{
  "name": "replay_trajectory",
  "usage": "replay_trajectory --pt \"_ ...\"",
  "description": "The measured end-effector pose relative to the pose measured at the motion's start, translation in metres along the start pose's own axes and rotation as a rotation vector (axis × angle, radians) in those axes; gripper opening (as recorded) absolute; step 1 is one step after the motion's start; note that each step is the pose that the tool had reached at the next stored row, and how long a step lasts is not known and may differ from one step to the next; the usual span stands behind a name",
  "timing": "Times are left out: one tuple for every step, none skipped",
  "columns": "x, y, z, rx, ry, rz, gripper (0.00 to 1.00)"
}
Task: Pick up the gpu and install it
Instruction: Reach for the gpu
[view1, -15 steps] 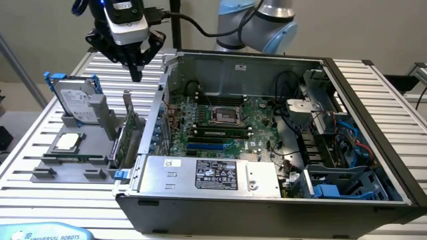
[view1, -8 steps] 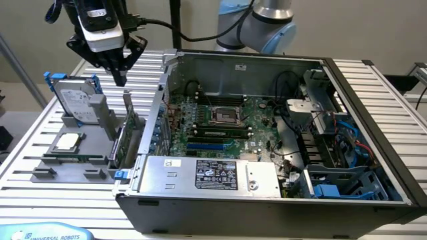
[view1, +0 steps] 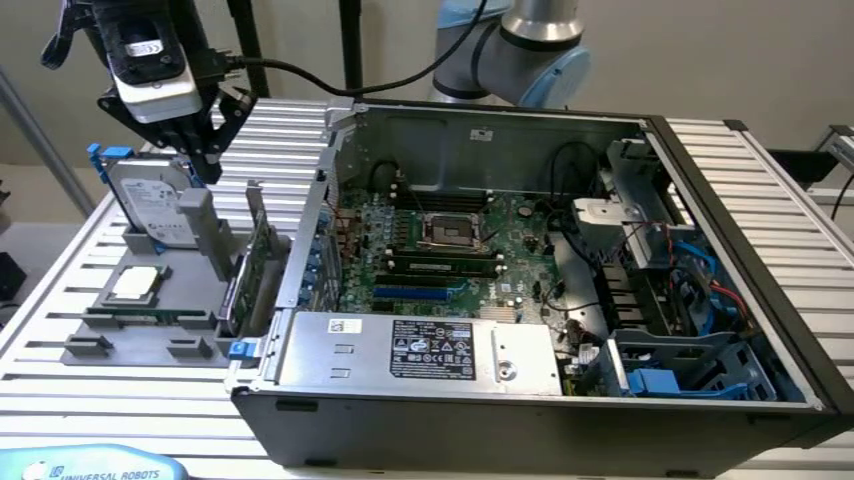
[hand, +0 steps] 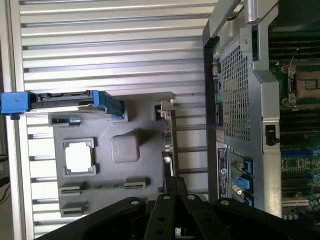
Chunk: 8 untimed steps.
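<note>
Jaws are held together, empty, above the gray fixture (view1: 134, 335) (hand: 105, 172) on the table (view1: 80, 400). The gpu (view1: 264, 275) (hand: 169, 145) is stood on edge in that fixture, beside the open computer case (view1: 534, 420).

- The gpu (view1: 254, 275) (hand: 168, 145) stands on edge at the holder's (view1: 94, 330) (hand: 145, 167) edge nearest the computer case (view1: 310, 240) (hand: 240, 100), with a narrow strip of table (view1: 80, 395) (hand: 190, 150) between them.
- On its other side, a grey post (view1: 198, 225) (hand: 125, 148) and the upright hard drive (view1: 150, 200) (hand: 65, 100) crowd the holder.
- Above the gpu's top edge the air is open.
- The CPU (view1: 138, 283) (hand: 78, 156) lies flat and low.
</note>
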<state>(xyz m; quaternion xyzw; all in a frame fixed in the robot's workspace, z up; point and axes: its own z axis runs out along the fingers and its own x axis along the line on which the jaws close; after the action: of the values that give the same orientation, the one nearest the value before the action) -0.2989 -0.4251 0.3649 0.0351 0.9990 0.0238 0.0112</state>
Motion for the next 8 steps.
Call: replay_trajectory --pt "0.0000 0.0000 -0.0001 0.0004 0.0002 0.000 0.11" --pt "0.0000 0.0000 -0.0001 0.0004 0.0001 0.000 0.11" --pt "0.0000 0.0000 -0.0001 0.0004 0.0002 0.000 0.11" --pt "0.0000 0.0000 -0.0001 0.0005 0.0002 0.000 0.11" --pt "0.0000 0.0000 -0.0001 0.0005 0.0002 0.000 0.11" --pt "0.0000 0.0000 -0.0001 0.0005 0.0002 0.000 0.11" --pt "0.0000 0.0000 -0.0001 0.0005 0.0002 0.000 0.11" --pt "0.0000 0.0000 -0.0001 0.0005 0.0002 0.000 0.11"
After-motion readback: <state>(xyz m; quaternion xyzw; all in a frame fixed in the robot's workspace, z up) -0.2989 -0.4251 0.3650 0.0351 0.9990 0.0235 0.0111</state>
